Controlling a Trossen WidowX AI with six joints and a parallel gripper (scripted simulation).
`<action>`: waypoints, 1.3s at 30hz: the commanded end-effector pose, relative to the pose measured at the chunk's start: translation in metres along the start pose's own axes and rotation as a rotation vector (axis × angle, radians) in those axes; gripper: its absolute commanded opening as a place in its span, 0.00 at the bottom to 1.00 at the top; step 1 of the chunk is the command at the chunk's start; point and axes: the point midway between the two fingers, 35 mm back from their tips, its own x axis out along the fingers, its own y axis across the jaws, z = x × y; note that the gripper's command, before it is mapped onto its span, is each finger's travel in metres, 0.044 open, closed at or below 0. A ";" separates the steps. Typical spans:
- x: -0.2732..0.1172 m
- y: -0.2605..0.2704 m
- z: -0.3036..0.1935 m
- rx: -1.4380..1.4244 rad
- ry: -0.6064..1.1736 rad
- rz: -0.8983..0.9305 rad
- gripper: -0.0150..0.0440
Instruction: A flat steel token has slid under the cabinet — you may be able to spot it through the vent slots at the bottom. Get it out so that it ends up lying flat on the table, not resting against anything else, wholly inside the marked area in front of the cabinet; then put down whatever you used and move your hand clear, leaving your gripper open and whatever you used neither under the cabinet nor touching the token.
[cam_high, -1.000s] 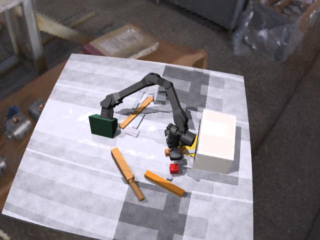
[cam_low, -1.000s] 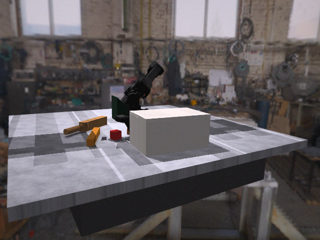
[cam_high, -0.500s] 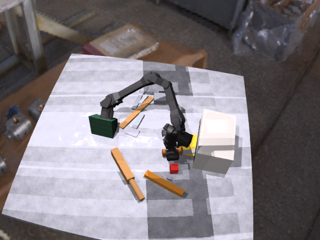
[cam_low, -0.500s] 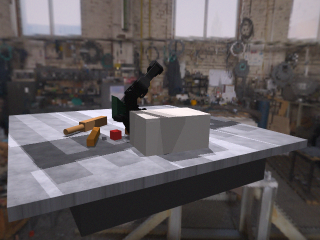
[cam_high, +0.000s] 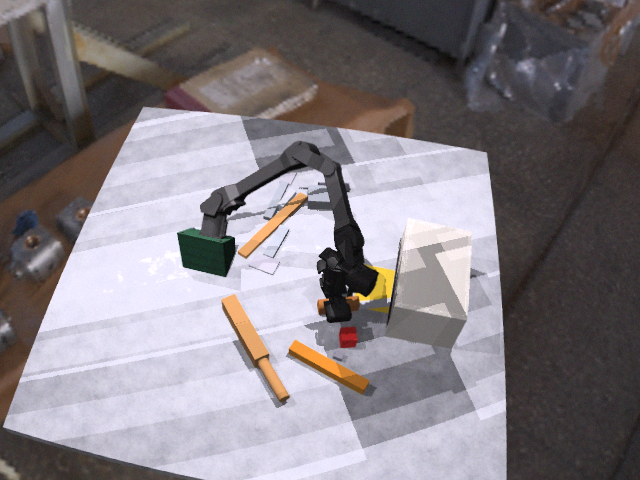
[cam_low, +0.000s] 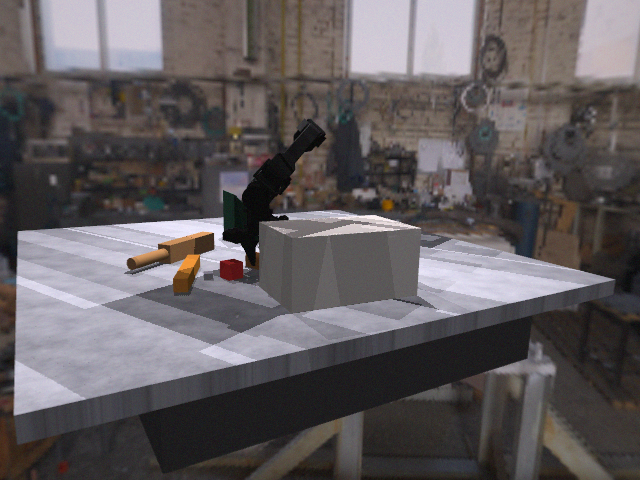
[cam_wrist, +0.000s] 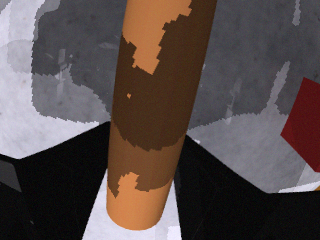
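Observation:
My gripper (cam_high: 338, 308) (cam_low: 251, 258) (cam_wrist: 144, 135) is shut on a round orange-brown rod, low in front of the cabinet. The rod (cam_high: 323, 306) (cam_wrist: 150, 100) sticks out on both sides of the fingers in the top view; its near end shows between them in the wrist view. The pale box-shaped cabinet (cam_high: 434, 273) (cam_low: 356, 268) stands to the right in the top view. The yellow marked area (cam_high: 382, 284) lies at its front, partly hidden by my wrist. I cannot make out the steel token or the vent slots in any view.
A red cube (cam_high: 348, 337) (cam_low: 231, 269) (cam_wrist: 306, 125) is close beside the gripper. Near it are a small grey piece (cam_high: 339, 356) (cam_low: 208, 275), an orange bar (cam_high: 330, 366) (cam_low: 186, 274) and a handled orange block (cam_high: 242, 328) (cam_low: 180, 248). Another orange bar (cam_high: 273, 224) and flat grey pieces lie near the arm's base.

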 end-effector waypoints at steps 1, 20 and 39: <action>0.001 0.000 -0.010 0.004 0.005 0.003 0.25; 0.001 -0.001 -0.036 0.005 0.006 0.003 0.25; 0.001 -0.003 -0.066 0.006 0.008 0.002 0.25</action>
